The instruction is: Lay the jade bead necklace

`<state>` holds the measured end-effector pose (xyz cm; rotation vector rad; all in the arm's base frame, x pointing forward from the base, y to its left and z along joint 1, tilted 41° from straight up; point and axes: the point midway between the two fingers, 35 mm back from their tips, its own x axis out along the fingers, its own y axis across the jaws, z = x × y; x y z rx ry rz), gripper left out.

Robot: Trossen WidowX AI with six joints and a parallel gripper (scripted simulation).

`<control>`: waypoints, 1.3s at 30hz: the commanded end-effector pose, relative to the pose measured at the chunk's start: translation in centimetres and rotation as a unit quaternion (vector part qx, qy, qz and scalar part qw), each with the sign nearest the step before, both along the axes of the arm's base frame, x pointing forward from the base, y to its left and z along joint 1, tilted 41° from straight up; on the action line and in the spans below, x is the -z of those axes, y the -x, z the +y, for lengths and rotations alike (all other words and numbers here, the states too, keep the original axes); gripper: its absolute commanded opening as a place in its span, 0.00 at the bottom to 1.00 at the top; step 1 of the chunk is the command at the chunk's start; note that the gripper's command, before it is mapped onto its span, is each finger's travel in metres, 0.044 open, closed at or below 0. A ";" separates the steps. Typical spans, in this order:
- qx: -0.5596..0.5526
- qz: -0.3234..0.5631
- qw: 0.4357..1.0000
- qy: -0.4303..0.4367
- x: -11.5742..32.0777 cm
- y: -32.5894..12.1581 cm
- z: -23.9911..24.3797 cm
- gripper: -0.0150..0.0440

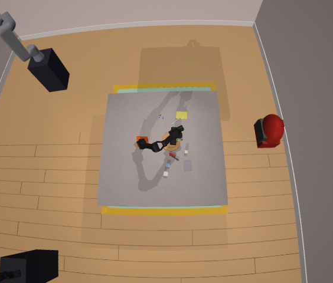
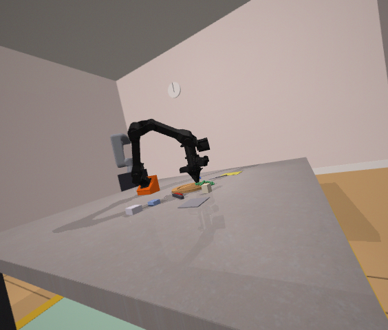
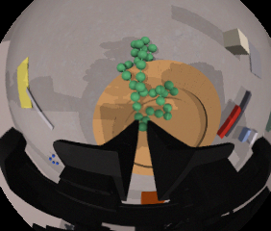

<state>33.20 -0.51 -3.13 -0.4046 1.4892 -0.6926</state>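
The jade bead necklace [image 1: 179, 140] [image 2: 208, 183] [image 3: 140, 87] is a bunched string of green beads. It lies partly over the round bead board [image 1: 170, 146] [image 2: 181, 189] [image 3: 208, 87], with one end past the rim on the table and other beads over the grooved middle. My gripper [image 2: 197, 182] [image 3: 142, 123] is shut on a bead at the necklace's near end, low over the board. The fingers hide part of the board's near side in the wrist view, and the arm covers part of it in the top view.
A beige block [image 1: 186, 151] [image 2: 206, 188] [image 3: 235, 41] and a red and dark bar [image 1: 172, 154] [image 2: 177, 195] [image 3: 230, 121] stand near the board. A yellow sheet [image 1: 181, 115] [image 3: 23, 82] and a thin silver rod [image 1: 176, 121] [image 3: 38, 110] lie beyond it. A blue block [image 1: 167, 165] sits farther off.
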 end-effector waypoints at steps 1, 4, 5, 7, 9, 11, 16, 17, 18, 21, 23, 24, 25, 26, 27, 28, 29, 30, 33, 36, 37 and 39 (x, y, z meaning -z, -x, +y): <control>0.000 0.000 1.000 0.000 0.0 0.0 0.0 0.30; 0.000 0.000 1.000 0.000 0.0 0.0 0.0 0.43; 0.000 0.000 1.000 0.000 0.0 0.0 0.0 0.48; 0.000 0.000 1.000 0.000 0.0 0.0 0.0 0.57; 0.000 0.000 1.000 0.000 0.0 0.0 0.0 0.65; 0.000 0.000 1.000 0.000 0.0 0.0 0.0 0.74; 0.000 0.002 1.000 0.001 -0.6 0.0 0.5 0.97; 0.000 0.003 1.000 0.001 -0.9 0.1 0.7 1.00; 0.000 0.004 1.000 0.001 -1.1 0.1 0.9 1.00; 0.000 0.006 1.000 0.002 -1.5 0.1 1.2 1.00; 0.000 0.012 1.000 0.004 -1.0 0.5 0.7 1.00; 0.000 0.010 1.000 0.004 -1.2 0.5 0.9 1.00; 0.000 0.007 1.000 0.003 -1.4 0.5 1.1 1.00; 0.000 0.006 1.000 0.002 -1.5 0.5 1.2 1.00; 0.000 0.006 1.000 0.002 -1.6 0.5 1.2 1.00; 0.000 0.006 1.000 0.002 -1.6 0.5 1.2 1.00; 0.000 0.006 1.000 0.002 -1.6 0.5 1.2 1.00; 0.000 0.006 1.000 0.002 -1.6 0.5 1.2 1.00; 0.000 0.006 1.000 0.002 -1.6 0.5 1.2 1.00; 0.000 0.006 1.000 0.002 -1.6 0.5 1.2 1.00; 0.000 0.006 1.000 0.002 -1.6 0.5 1.2 1.00; 0.000 0.006 1.000 0.002 -1.6 0.5 1.2 1.00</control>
